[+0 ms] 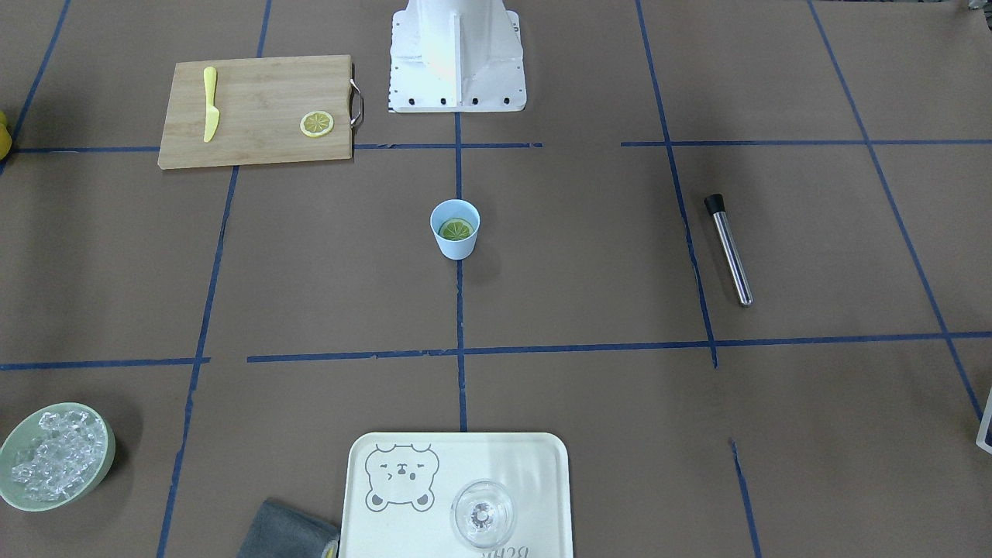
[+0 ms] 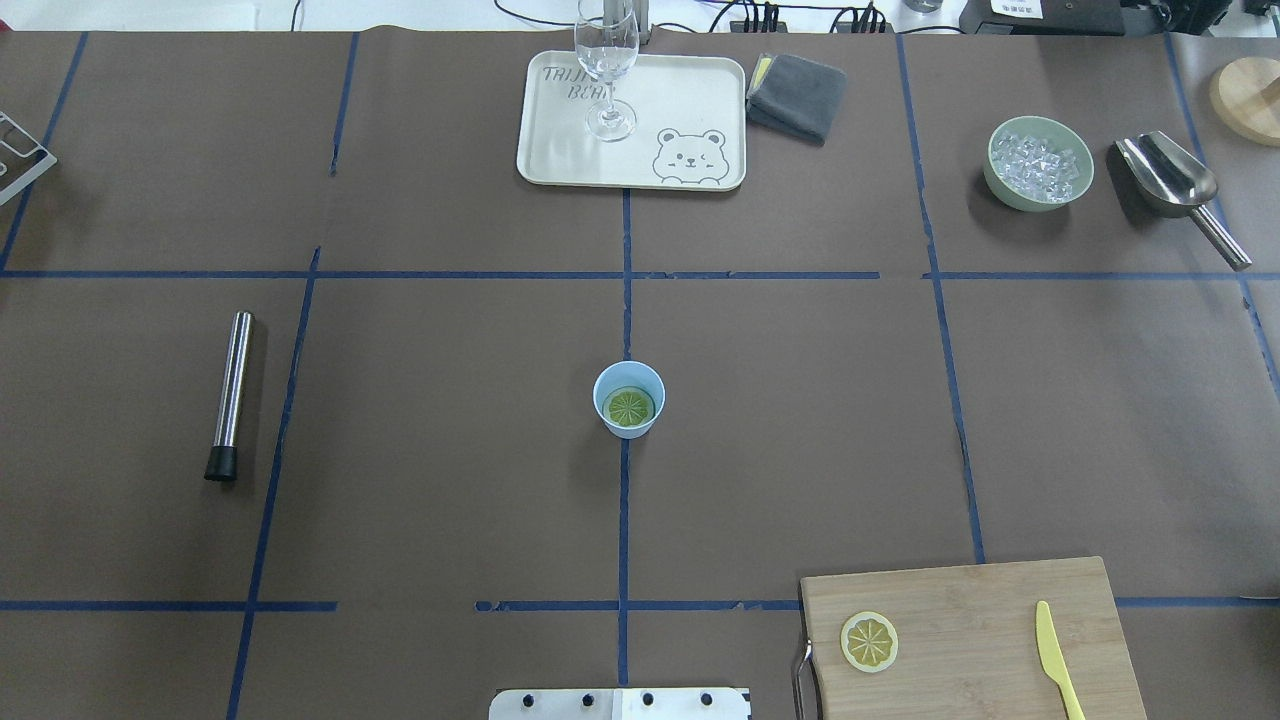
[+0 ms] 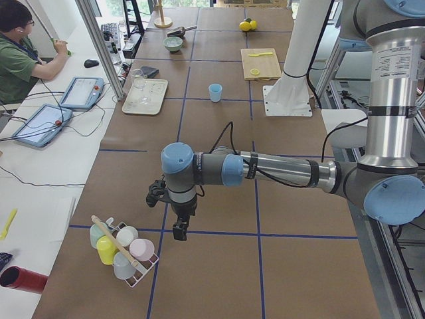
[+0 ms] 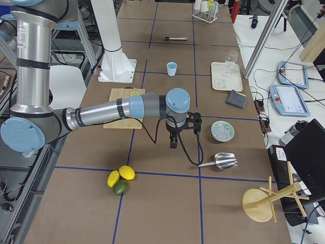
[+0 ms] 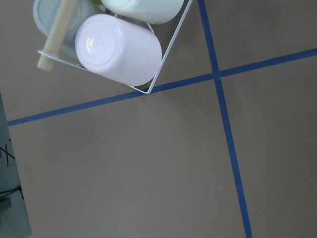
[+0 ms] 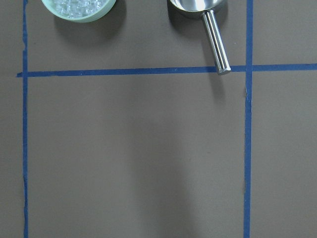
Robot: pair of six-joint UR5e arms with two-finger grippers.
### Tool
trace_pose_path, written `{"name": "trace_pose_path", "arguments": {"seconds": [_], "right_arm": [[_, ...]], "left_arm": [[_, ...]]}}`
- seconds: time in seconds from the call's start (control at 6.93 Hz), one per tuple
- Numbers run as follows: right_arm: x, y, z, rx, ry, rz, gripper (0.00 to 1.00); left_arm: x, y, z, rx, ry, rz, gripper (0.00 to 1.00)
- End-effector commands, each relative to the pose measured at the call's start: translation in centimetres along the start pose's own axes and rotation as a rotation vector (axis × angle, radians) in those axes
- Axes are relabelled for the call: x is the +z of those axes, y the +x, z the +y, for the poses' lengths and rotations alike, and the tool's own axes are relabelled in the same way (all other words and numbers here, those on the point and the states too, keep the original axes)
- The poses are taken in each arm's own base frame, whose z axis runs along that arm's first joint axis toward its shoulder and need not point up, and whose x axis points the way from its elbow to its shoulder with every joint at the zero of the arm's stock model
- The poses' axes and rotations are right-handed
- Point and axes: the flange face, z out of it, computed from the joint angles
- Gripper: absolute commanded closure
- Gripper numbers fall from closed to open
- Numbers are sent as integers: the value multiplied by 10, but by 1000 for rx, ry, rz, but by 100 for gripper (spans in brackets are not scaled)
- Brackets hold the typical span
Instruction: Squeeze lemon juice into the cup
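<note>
Left gripper (image 3: pixel 179 230): hangs pointing down near the table's end, over bare brown paper (image 5: pixel 148 173), just beside a pink upturned cup (image 5: pixel 119 49). Open paper on the other sides. Seen only from the side, so cannot tell how far open; holding nothing.

Right gripper (image 4: pixel 173 143): hangs pointing down over bare paper too, near a green bowl of ice (image 4: pixel 223 139) and a metal scoop (image 4: pixel 222 161), apart from both. Cannot tell its opening either.

Farther out, at mid-table and well apart from both: the cup (image 1: pixel 454 246), light blue, upright on a tape line (image 2: pixel 624 500), with wide bare paper all round. Inside, flat and below the rim, the lemon (image 2: pixel 629 406): a thin round slice, spoke lines plain, greenish-yellow in the cup's shade.

On the cutting board (image 2: pixel 980 610) by the robot's base: a second slice (image 2: pixel 869 641), well apart from a yellow knife (image 2: pixel 1056 658).
</note>
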Motion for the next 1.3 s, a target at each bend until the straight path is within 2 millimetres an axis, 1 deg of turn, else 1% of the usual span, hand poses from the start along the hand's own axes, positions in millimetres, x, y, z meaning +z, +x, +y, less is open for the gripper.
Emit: {"name": "trace_pose_path", "arguments": {"seconds": [0.0, 0.29, 0.72, 1.15], "right_arm": [[1, 1, 4, 4, -2, -2, 0], [2, 2, 4, 7, -4, -1, 0], [3, 4, 4, 4, -7, -1, 0], [-1, 5, 5, 6, 2, -5, 0]], "left_arm": [[2, 6, 21, -13, -4, 58, 0], [4, 12, 21, -22, 4, 128, 0], [1, 14, 19, -21, 10, 129, 0], [2, 14, 19, -21, 8, 129, 0]]}}
